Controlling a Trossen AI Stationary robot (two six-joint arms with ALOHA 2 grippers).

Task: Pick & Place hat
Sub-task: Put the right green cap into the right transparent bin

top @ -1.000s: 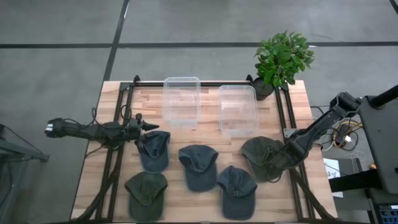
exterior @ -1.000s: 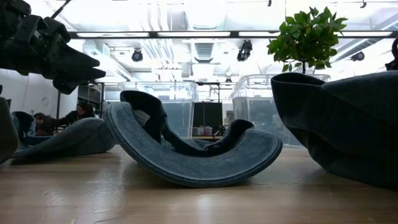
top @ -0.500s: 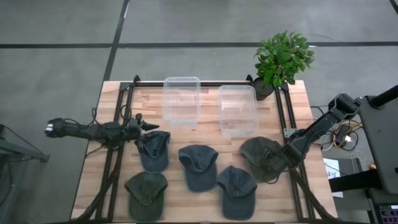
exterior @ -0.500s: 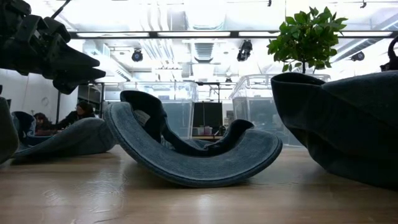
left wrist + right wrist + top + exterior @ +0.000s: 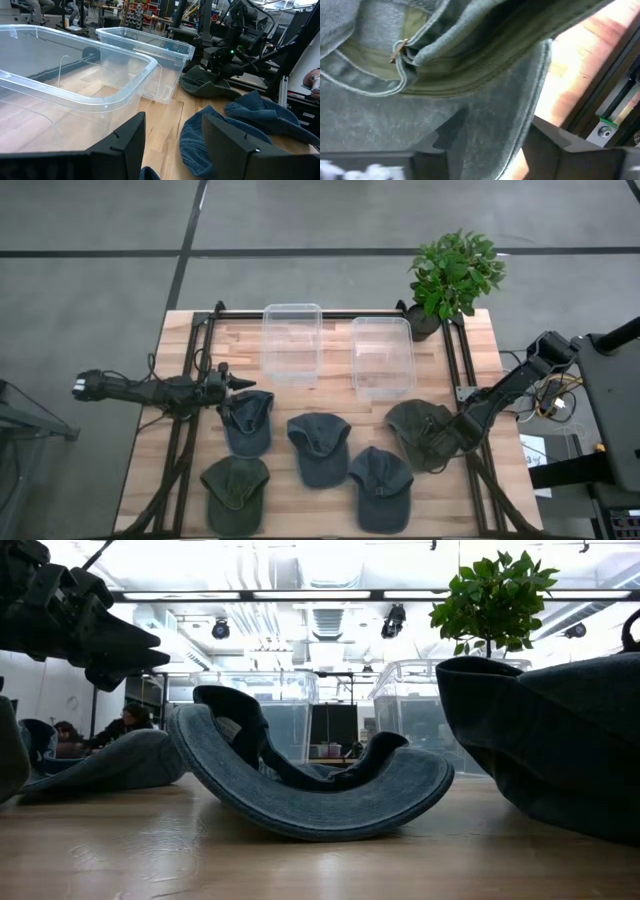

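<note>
- Creep and the start of my right fingers' closing are the only changes over the last second: my right pincer (image 5: 447, 442) has slid a little further in along the table onto the olive hat (image 5: 418, 432) at the right side, and nothing else on the table has shifted.
- From my right wrist, the hat's fabric (image 5: 445, 75) fills the view, with the brim edge lying in the gap between my two fingers (image 5: 547, 145). They are closing, one on each side of the cloth, not pressed onto it yet.
- That tells me I am at the point of taking hold: the hat rests on the wood, just in front of the right-hand clear bin (image 5: 382, 357), unlifted.
- My left pincer (image 5: 236, 384) waits at the table's left edge, beside the blue hat (image 5: 247, 420) there. Its fingers (image 5: 227, 145) are apart and hold nothing; it has not moved.
- Next I judge a full squeeze on the brim is due, then a lift toward the bin. Thin cloth could slip if I catch only the edge.
</note>
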